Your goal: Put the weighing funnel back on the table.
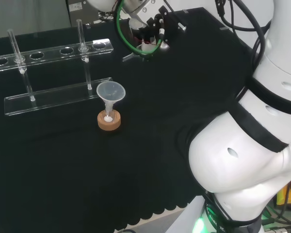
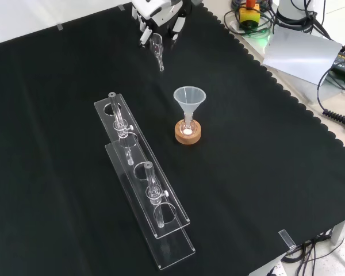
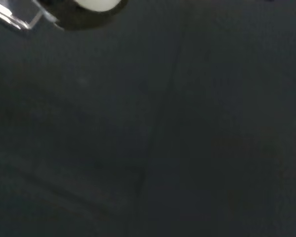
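Robot hand point(image 2: 158, 16) is pinching the weighing funnel point(image 2: 157, 48) over the black-clothed counter point(image 2: 57, 115).
In the front view, a clear tube rack point(image 2: 139, 172) is lying well apart from the robot hand, nearer the camera and to its left, and is carrying two upright tubes. Just beneath the fingers point(image 2: 142, 37), which are curling round its wide end, the weighing funnel is hanging with its stem pointing away from the palm. Whether the stem is touching the cloth cannot be told. Right of the robot hand and nearer the camera, the funnel point(image 2: 189, 98) is standing mouth up in a small flask on a cork ring point(image 2: 188, 134), apart from the fingers.
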You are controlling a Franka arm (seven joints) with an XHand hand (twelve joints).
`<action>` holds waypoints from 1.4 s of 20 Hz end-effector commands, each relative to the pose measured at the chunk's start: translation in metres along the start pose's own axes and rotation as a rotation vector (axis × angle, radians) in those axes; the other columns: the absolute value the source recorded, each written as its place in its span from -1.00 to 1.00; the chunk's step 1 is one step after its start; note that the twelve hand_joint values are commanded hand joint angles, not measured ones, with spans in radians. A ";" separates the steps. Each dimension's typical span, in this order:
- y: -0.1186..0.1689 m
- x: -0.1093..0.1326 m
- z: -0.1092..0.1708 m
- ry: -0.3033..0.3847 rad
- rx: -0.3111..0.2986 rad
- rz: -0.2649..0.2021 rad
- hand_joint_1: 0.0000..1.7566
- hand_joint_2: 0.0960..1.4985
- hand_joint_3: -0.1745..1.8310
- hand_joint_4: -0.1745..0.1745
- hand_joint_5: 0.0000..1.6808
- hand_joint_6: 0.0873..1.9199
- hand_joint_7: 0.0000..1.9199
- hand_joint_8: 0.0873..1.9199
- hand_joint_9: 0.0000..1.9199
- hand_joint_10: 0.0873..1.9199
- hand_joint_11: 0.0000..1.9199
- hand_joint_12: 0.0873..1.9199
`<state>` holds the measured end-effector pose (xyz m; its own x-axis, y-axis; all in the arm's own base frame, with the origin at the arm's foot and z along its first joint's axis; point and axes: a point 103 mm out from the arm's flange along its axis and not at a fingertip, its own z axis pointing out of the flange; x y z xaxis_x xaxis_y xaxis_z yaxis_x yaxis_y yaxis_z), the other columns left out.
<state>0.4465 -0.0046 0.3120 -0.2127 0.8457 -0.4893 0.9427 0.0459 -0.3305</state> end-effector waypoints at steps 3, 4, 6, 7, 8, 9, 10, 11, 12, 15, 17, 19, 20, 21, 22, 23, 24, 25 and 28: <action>0.009 -0.015 0.033 0.219 -0.059 -0.019 0.23 0.35 -0.80 0.90 0.33 -0.21 0.40 -0.77 0.59 -1.00 0.36 -0.32; 0.011 -0.016 0.036 0.229 -0.062 -0.020 0.23 0.35 -0.80 0.90 0.33 -0.21 0.40 -0.77 0.59 -1.00 0.36 -0.32; 0.016 -0.018 0.044 0.254 -0.065 -0.021 0.23 0.35 -0.80 0.90 0.33 -0.21 0.40 -0.77 0.59 -1.00 0.36 -0.32; 0.018 -0.019 0.049 0.270 -0.065 -0.022 0.23 0.35 -0.80 0.90 0.33 -0.21 0.40 -0.77 0.59 -1.00 0.36 -0.32; 0.022 -0.020 0.054 0.284 -0.065 -0.023 0.23 0.35 -0.80 0.89 0.33 -0.21 0.40 -0.77 0.59 -1.00 0.36 -0.32; 0.025 -0.022 0.059 0.301 -0.066 -0.024 0.23 0.35 -0.80 0.89 0.33 -0.21 0.40 -0.77 0.59 -1.00 0.36 -0.32; 0.028 -0.023 0.065 0.320 -0.065 -0.026 0.23 0.35 -0.80 0.89 0.33 -0.21 0.40 -0.77 0.59 -1.00 0.36 -0.32; 0.032 -0.024 0.071 0.336 -0.062 -0.028 0.23 0.35 -0.80 0.89 0.32 -0.21 0.40 -0.77 0.59 -1.00 0.36 -0.32; 0.036 -0.025 0.077 0.348 -0.059 -0.030 0.23 0.35 -0.80 0.89 0.32 -0.21 0.40 -0.77 0.59 -1.00 0.36 -0.32; 0.047 -0.026 0.094 0.386 -0.049 -0.036 0.23 0.35 -0.80 0.88 0.32 -0.21 0.40 -0.77 0.59 -1.00 0.36 -0.32; 0.053 -0.025 0.103 0.397 -0.040 -0.038 0.23 0.35 -0.80 0.87 0.32 -0.21 0.40 -0.77 0.59 -1.00 0.36 -0.32; 0.059 -0.024 0.111 0.407 -0.043 -0.039 0.23 0.35 -0.80 0.86 0.32 -0.21 0.40 -0.77 0.59 -1.00 0.35 -0.32; 0.062 -0.023 0.116 0.409 -0.050 -0.036 0.23 0.35 -0.80 0.86 0.32 -0.21 0.40 -0.77 0.59 -1.00 0.35 -0.33; 0.064 -0.022 0.121 0.413 -0.063 -0.033 0.23 0.35 -0.80 0.86 0.32 -0.21 0.40 -0.77 0.59 -1.00 0.35 -0.33; 0.067 -0.020 0.126 0.419 -0.075 -0.031 0.23 0.35 -0.80 0.85 0.32 -0.21 0.40 -0.77 0.59 -1.00 0.35 -0.33; 0.069 -0.018 0.130 0.425 -0.078 -0.033 0.23 0.35 -0.80 0.85 0.32 -0.21 0.40 -0.78 0.59 -1.00 0.35 -0.33; 0.072 -0.016 0.135 0.431 -0.075 -0.035 0.23 0.35 -0.80 0.84 0.32 -0.21 0.40 -0.78 0.59 -1.00 0.35 -0.33; 0.075 -0.014 0.140 0.438 -0.069 -0.038 0.23 0.35 -0.80 0.83 0.32 -0.21 0.40 -0.78 0.59 -1.00 0.35 -0.33; 0.085 -0.006 0.153 0.447 -0.050 -0.050 0.23 0.35 -0.80 0.82 0.32 -0.21 0.40 -0.78 0.59 -1.00 0.35 -0.33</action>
<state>0.4841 -0.0787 0.2019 -0.1447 0.9829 -0.1139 0.9551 0.1086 -0.2757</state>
